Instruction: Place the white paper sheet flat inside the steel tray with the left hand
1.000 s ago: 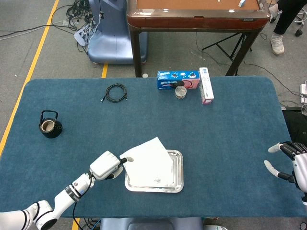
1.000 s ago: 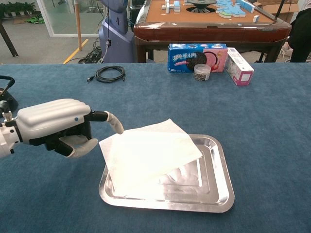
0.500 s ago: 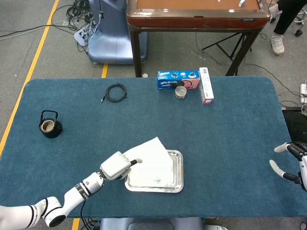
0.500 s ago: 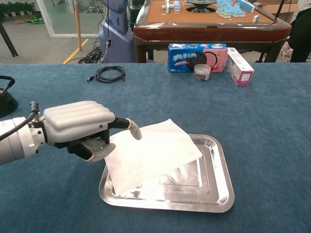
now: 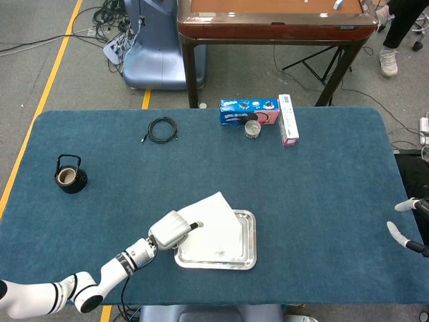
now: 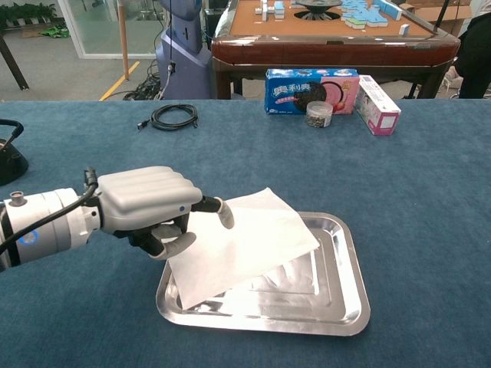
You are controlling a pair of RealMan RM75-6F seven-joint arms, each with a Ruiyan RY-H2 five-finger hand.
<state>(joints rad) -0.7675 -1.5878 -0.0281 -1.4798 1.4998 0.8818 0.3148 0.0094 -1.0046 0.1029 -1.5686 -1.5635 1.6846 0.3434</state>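
- Movement first: the left hand [image 6: 149, 211] has slid in toward the steel tray [image 6: 337, 314] over the last second. It was standing off the tray's left side and now sits right at the tray's left rim, over the paper's edge.
- The white paper sheet [image 6: 245, 241] has not shifted with it; its left edge lies where it did before.
- The hand's move reads to me as the start of a nudge or a press to settle the sheet. It is not flat yet: the sheet lies tilted, its near-left part down in the tray and its far corner [image 5: 218, 198] riding over the tray's far rim.
- The left hand's fingers are curled, one fingertip [image 6: 225, 215] extended onto the sheet's upper left part, the thumb below. Whether it pinches the paper or only touches it, I cannot tell.
- The right hand [image 5: 409, 225] hangs far off to the tray's right, fingers apart, holding nothing.
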